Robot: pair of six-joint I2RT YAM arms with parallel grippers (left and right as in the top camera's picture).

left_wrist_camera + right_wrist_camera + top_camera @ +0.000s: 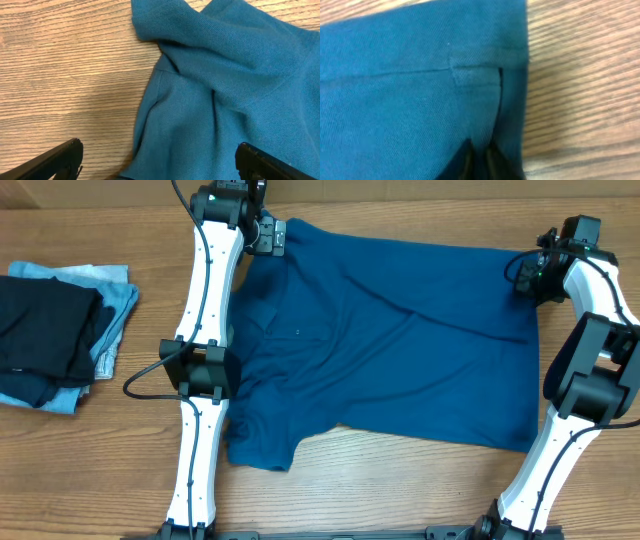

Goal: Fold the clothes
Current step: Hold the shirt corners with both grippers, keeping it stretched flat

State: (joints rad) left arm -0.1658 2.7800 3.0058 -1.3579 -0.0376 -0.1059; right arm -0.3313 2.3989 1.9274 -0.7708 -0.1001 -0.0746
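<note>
The deep-blue shirt [400, 330] lies spread across the wooden table, with a sleeve at the near left. My left gripper [268, 235] is at the shirt's far left corner. In the left wrist view its jaws [159, 150] are open wide, straddling a rumpled edge of the shirt [240, 75]. My right gripper [525, 275] is at the shirt's far right corner. In the right wrist view its fingers [480, 150] are pressed together on the shirt [395, 100] by the hem slit.
A folded black garment [40, 330] lies on a folded pale light-blue garment [112, 305] at the left edge of the table. Bare wood [400, 490] shows in front of the shirt, between the arm bases.
</note>
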